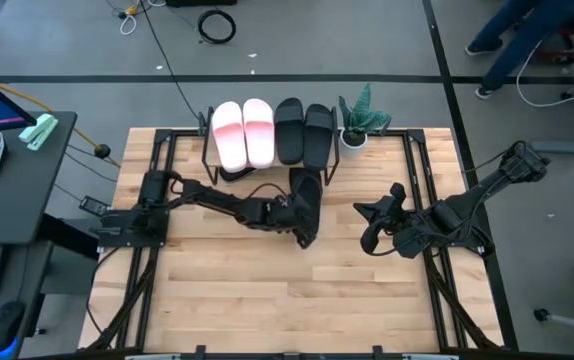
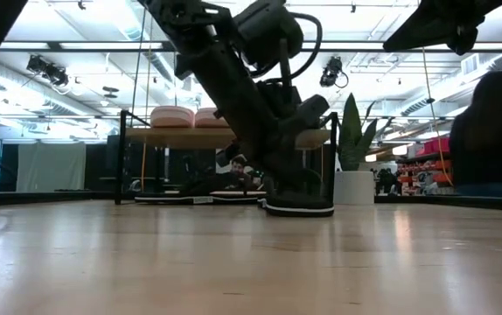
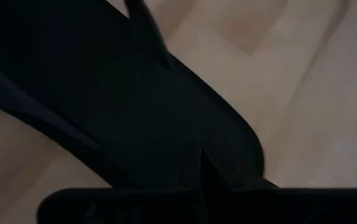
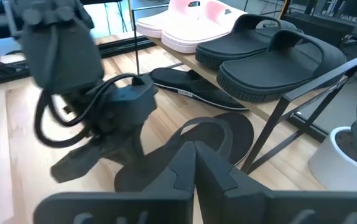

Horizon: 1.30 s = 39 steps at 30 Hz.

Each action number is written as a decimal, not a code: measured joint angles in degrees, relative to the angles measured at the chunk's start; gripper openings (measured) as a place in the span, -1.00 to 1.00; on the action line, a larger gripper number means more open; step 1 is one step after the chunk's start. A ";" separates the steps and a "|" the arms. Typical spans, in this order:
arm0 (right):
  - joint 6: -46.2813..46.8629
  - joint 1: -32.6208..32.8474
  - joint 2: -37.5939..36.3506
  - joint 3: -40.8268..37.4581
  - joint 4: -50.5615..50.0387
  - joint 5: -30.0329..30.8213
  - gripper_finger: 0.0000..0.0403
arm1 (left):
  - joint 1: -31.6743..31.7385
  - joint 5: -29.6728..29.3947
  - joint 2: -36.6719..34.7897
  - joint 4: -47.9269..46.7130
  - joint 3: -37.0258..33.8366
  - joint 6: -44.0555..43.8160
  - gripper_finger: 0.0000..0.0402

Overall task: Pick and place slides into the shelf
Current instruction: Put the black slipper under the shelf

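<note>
Thin flat rubber slide on the table under empty left tool point(image 1: 304, 233)

The shelf point(image 1: 267, 160) top at upper centre of the high view is packed: pink slides point(image 1: 243, 132) and black slides point(image 1: 304, 130) side by side, potted plant point(image 1: 357, 122) just right. In front, the left arm point(image 1: 217, 196) and a slide block the middle; the right arm point(image 1: 447, 215) sits right. The tabletop point(image 1: 267, 300) along the lower frame lies open.
</note>
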 joint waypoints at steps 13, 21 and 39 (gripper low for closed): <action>0.00 0.00 0.00 -0.01 -0.05 0.01 -0.94 | -1.05 -0.72 0.00 -0.61 0.07 -2.07 -0.98; -1.43 0.00 0.01 0.00 -0.08 0.01 -0.94 | -6.79 -5.22 0.66 -0.10 0.20 -5.64 -0.98; -1.49 0.00 0.01 -0.01 -0.05 0.03 -0.94 | -2.26 -7.04 3.13 1.13 0.31 -5.34 -0.99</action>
